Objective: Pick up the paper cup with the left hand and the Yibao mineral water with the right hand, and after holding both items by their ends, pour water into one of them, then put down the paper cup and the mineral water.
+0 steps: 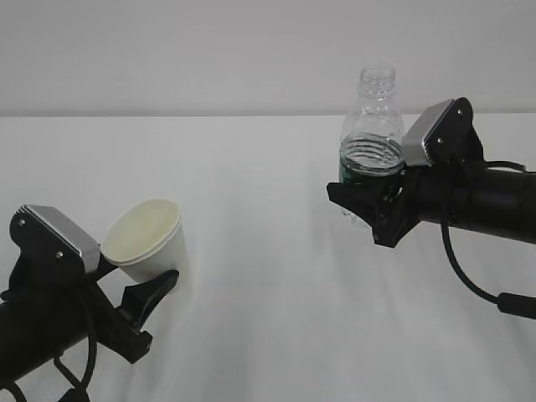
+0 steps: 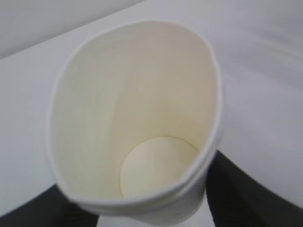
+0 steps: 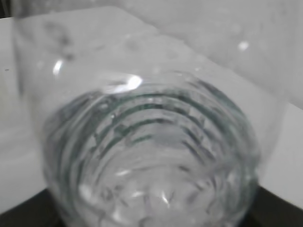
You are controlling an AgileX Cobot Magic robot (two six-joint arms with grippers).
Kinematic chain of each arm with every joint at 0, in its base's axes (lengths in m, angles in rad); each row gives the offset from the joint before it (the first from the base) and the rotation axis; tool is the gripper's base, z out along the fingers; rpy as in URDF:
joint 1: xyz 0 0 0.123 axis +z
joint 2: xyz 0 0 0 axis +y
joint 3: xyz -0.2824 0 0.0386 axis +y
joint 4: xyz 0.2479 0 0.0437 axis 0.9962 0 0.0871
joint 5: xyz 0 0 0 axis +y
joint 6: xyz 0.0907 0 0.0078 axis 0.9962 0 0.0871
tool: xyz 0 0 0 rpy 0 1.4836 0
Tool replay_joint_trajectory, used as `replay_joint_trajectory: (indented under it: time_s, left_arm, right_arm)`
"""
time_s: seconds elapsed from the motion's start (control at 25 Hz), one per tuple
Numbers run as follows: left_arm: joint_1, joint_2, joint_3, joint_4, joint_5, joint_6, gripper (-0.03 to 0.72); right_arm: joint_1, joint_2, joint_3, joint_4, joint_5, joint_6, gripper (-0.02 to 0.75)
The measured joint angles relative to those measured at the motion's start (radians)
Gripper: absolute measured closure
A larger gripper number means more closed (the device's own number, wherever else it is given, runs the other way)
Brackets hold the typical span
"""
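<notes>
**Cup and bottle both lifted, well apart, no pour begun**

The white desk runs bare from near to far. On the right, the right hand reaches in and its gripper clamps the lower body of the Yibao mineral water, around the green label band. The bottle stands upright, uncapped, clear of the desk. On the near left, the left hand holds the paper cup in its gripper, jaws closed on the cup's lower end, mouth tilted up and towards the left. The left wrist view looks straight into the cup: it appears dry and empty, and its rim is squeezed slightly out of round.

Risks, as I judge them: the cup is thin, and a tighter squeeze would buckle it or let it slip once water adds weight. The two are well apart, so tipping the bottle before its neck is over the cup's mouth would spill onto the desk. The bottle, gripped low, may swing or slide as it tilts.
</notes>
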Motion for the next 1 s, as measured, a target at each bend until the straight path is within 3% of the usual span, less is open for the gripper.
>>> replay_joint_trajectory:
  time_s: [0.56,1.0]
  left_arm:
    - [0.0,-0.165,0.002,0.091,0.156,-0.042,0.242]
    - [0.0,-0.32,-0.026,0.176,0.4,-0.083,0.256]
  right_arm:
    - [0.0,-0.089,0.002,-0.036,0.049,0.02,0.285]
    - [0.0,-0.146,0.002,-0.083,0.085,0.068,0.285]
